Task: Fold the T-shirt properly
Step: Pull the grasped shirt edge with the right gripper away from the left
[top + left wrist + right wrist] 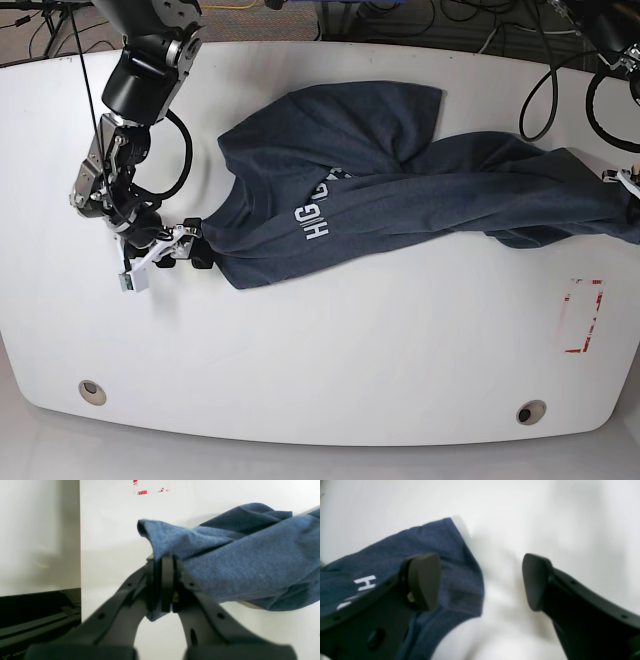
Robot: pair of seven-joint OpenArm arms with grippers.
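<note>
L gripper (163, 585): black jaws pressed together w/ a pinch of fabric between them, clamped on an edge of the dark navy-blue heathered cotton T-shirt (400, 190). A bit of cloth pokes out below the pads; the rest bunches up & runs off to the right in the L wrist view. In the base view this gripper sits at the far right edge of the white table (320, 350), mostly cut off by the frame, w/ the shirt's right end drawn to it in a narrow, twisted band.

R gripper (480, 582): jaws wide apart, nothing between them. One black rounded pad (423, 580) hangs over the shirt's corner, the other over bare white tabletop just beside the cloth edge. Can't tell if the pad touches the fabric. In the base view it sits at the shirt's left end, near the lower-left corner of the cloth.

Shirt lies across the table middle, stretched left to right btw the two grippers, rumpled, one flap folded over toward the far side. White block lettering (318, 215) shows near the left-centre, partly hidden in a fold.

Red-outlined marker patch (581, 315) on the table near the right edge, apart from the shirt. Black cables (540, 95) at the far right corner.
</note>
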